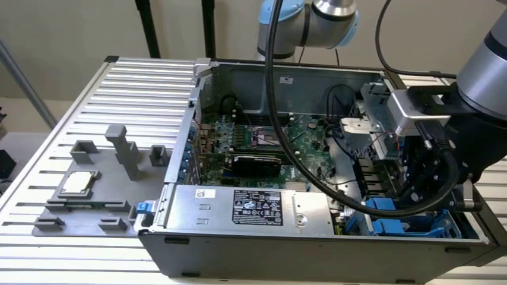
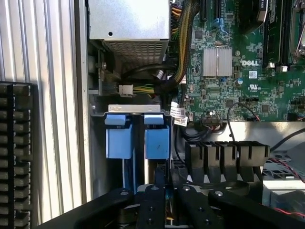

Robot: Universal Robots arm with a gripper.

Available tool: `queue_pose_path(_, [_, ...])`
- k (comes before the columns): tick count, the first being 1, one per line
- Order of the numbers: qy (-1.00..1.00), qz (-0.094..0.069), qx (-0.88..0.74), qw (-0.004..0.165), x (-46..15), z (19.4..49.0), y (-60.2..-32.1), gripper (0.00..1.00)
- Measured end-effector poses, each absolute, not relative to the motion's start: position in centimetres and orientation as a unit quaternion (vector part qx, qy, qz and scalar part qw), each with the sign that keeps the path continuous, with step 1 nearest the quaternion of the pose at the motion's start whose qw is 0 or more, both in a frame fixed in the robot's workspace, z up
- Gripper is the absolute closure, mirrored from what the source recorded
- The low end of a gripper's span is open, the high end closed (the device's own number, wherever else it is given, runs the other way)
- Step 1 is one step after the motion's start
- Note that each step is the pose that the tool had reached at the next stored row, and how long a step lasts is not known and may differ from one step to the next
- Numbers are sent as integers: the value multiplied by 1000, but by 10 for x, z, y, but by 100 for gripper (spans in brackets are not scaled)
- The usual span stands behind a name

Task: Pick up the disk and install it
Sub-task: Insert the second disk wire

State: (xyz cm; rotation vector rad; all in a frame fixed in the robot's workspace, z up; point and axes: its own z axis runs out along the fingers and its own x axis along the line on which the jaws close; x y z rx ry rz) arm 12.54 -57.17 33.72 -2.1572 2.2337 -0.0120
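Exterior view, left to right: grey fixture tray on the slatted desk holds a small silver chip. Open computer case holds power supply, green motherboard, blue drive bays lower right. Disk sits in a bay, blue carrier showing, gripper directly at it; the fingers are closed.

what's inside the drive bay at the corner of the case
Two blue carrier ends sit side by side in the drive bay. The gripper and arm cover the bay's far part, so the disk bodies are hidden.
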Motion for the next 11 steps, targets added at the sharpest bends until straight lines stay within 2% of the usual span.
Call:
queue_pose_path(5, [719,-4,-695,18,125,337,-572,100])
queue_pose_path(6, [719,-3,-695,19,125,338,-572,0])
queue_pose_path(11, [719,-4,-695,18,124,353,-572,0])
